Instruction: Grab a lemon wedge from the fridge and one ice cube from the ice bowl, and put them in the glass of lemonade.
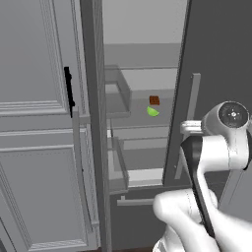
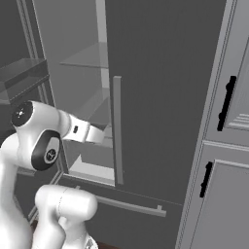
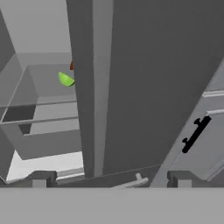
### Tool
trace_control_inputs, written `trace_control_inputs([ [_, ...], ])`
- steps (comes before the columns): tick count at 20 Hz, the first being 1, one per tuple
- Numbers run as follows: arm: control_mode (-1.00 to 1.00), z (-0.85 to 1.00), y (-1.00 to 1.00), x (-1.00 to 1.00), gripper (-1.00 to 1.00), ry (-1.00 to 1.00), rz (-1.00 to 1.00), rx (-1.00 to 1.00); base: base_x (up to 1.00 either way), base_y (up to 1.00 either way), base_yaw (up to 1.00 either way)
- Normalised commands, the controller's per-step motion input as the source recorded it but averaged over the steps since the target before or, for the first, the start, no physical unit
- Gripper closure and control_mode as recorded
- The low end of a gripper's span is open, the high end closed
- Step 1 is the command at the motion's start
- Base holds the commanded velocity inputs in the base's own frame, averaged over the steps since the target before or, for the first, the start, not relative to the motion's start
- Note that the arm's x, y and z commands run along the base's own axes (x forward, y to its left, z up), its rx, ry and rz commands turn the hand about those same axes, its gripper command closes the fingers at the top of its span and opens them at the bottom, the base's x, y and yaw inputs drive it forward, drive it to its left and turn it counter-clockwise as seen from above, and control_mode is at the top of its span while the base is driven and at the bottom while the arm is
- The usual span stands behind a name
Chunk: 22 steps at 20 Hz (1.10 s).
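The fridge (image 1: 221,54) stands with its left door swung open and its right door shut. On a pale middle shelf inside lies the tiny yellow-green lemon wedge (image 1: 153,111) (image 3: 65,80), just in front of a small brown cube (image 1: 154,100). My gripper (image 3: 111,179) is open and holds nothing. It hovers outside the fridge in front of the shut door's long bar handle (image 3: 101,87), lower than the wedge and to its right. The ice bowl and the glass of lemonade are out of view.
Door bins (image 1: 118,93) on the open left door flank the opening. Panelled grey cupboards with black handles stand on the left (image 1: 39,123) and the right (image 2: 226,146). A freezer drawer with a horizontal bar (image 2: 126,204) lies below the doors.
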Motion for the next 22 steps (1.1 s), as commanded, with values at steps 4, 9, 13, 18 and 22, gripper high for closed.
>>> trace_control_inputs([
  [4, -1.00, -0.07, -0.30, 0.61, -1.00, -0.18, 0.00, -0.04, 0.00, 0.00, 0.00],
  [9, -1.00, -0.04, -0.46, 0.91, -1.00, 0.00, 0.03, 0.03, 0.00, 0.00, 0.00],
  [13, -1.00, -0.11, -0.18, 1.00, -1.00, 0.00, 0.07, 0.00, 0.00, 0.00, 0.00],
  [18, -1.00, -0.29, -0.04, 0.95, -1.00, -0.05, 0.04, -0.02, 0.00, 0.00, 0.00],
  [22, -1.00, -0.33, -0.14, 0.77, -1.00, -0.09, 0.01, -0.03, 0.00, 0.00, 0.00],
])
